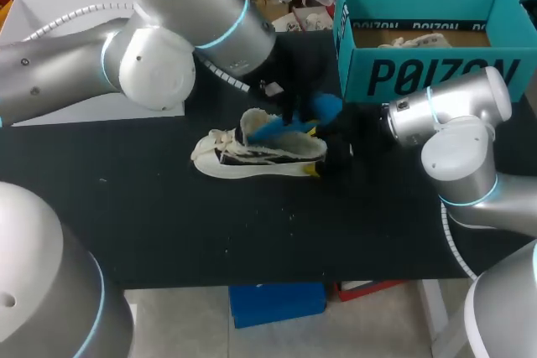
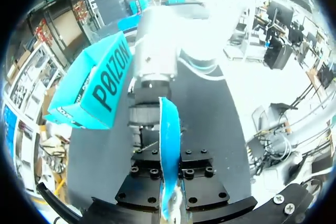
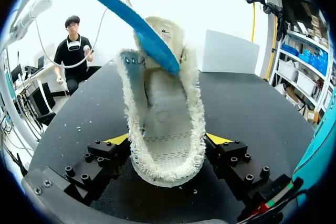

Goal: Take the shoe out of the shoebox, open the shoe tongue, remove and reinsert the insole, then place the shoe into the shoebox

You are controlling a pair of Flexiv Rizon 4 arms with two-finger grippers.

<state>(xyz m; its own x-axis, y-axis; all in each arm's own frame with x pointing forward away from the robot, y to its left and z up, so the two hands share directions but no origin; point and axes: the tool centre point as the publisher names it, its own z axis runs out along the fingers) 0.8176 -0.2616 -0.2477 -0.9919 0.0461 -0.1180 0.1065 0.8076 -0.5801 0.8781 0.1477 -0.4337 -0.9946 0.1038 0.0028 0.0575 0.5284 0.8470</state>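
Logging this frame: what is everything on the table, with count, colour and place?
shoe: one, white, mid-table, heel end between the right pincer's fingers.
insole: one, blue, held over the shoe's opening by the left pincer.
shoebox: one, teal, open, far right of the table.
pale item: one, off-white, inside the shoebox; cannot tell what it is.
open box: one, white, far left of the table.
table: one, black.
left pincer: one, shut on the insole.
right pincer: one, yellow-tipped, shut on the shoe.
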